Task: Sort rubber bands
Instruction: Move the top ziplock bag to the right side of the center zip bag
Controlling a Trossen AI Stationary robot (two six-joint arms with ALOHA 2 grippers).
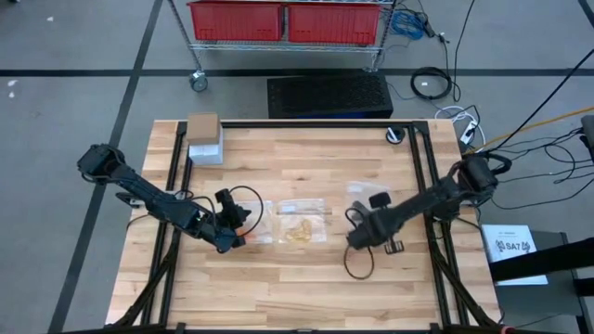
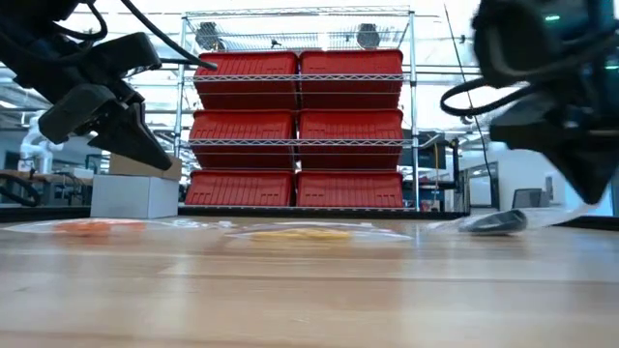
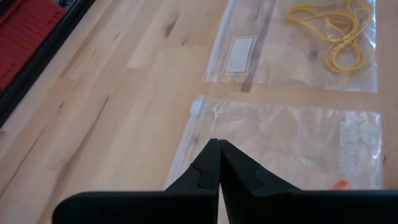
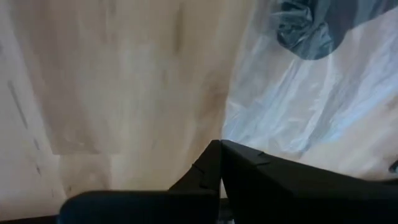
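The left gripper hangs closed and empty over a clear bag holding orange rubber bands; beside it, yellow rubber bands lie in their own bag. The right gripper, also closed and empty, sits by a third bag with black bands. No loose bands show, so the sorting looks largely done.

The wooden surface carries three clear bags of rubber bands, plus what looks like a white box.
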